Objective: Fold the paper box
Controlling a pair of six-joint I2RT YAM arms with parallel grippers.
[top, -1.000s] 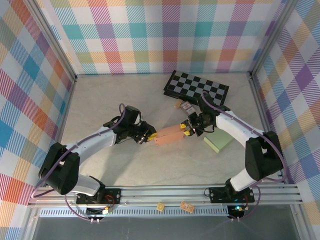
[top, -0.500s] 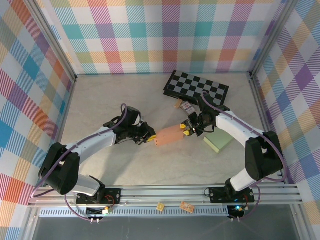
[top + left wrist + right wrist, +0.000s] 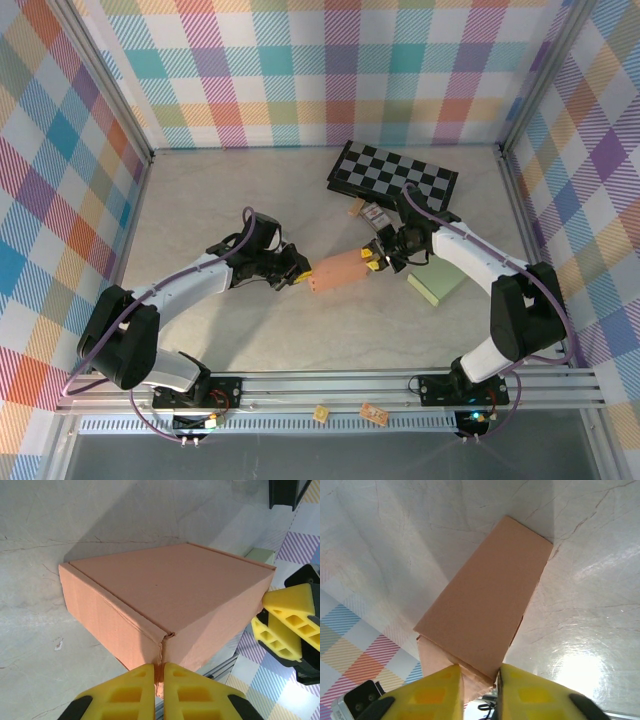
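Bright checked walls stand around the pale marble counter (image 3: 220,200). The flat brown cardboard box (image 3: 340,270) lies near the middle of it, between your two arms.

Your left fingers (image 3: 125,690) are pressed together on a thin edge of card at one corner of the box. Your right fingers (image 3: 435,690) are clamped on the other short end, one finger on each side of it.

The box looks nearly folded shut, so I think you are pressing the last edges into place. Hold the right end steady and squeeze the left corner gently. There looks to be a small split in the seam at that corner, so do not pull hard or it may rip more. Push both ends toward each other evenly, so the box does not twist or slide on the smooth top.

Behind the right arm sits a black and white checked board (image 3: 392,177), with a few small tan bits (image 3: 357,208) in front of it. A light green square pad (image 3: 437,284) lies close beside the right arm. Mind these when you lift away.
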